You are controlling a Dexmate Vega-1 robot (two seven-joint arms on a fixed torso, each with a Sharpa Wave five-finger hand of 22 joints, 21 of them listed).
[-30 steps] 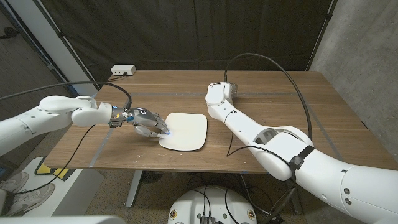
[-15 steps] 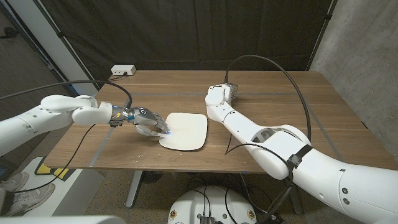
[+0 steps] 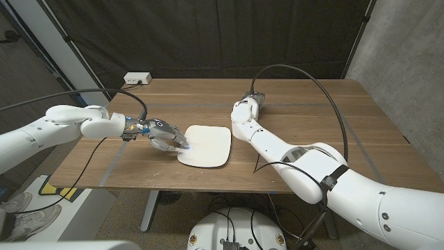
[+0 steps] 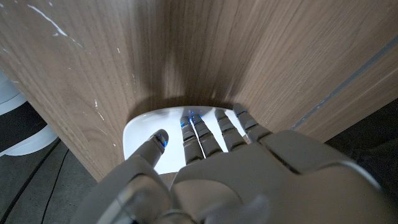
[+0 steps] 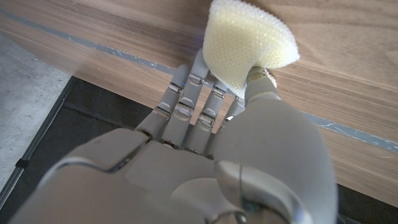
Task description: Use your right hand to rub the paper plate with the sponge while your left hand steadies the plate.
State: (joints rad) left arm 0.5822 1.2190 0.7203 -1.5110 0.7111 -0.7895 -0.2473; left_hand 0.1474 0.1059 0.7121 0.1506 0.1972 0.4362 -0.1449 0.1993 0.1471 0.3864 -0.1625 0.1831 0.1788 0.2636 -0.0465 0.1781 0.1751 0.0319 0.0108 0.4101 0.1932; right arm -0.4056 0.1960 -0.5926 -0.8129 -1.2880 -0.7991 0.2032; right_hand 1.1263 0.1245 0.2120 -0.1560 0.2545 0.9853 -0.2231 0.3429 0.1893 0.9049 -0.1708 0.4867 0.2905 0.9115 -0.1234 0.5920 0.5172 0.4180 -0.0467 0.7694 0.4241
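We see the plate (image 3: 204,146) near the table's (image 3: 298,90) front edge, left of centre, a rounded square lying flat. Our left hand (image 3: 166,141) rests its fingers (image 4: 198,130) on the plate's left rim, side by side and pressing down, thumb on the rim too in the left wrist view; it holds nothing, just pins the plate. Further back, our right hand (image 3: 251,99) is up past the plate's far right corner, well apart from it. In the right wrist view this hand (image 5: 211,118) pinches the sponge (image 5: 249,46), pale yellow and squashed into a fan shape, between thumb and fingers, over bare wood. We can't tell if the sponge touches the table. Key relation: the plate lies toward the robot and to its left from the right hand, so we judge the next move is pulling the sponge back and leftward, then down onto the plate's open right half, clear of the left fingers. Rubbing not started. Risk: a thin paper plate may slide or buckle under the push.
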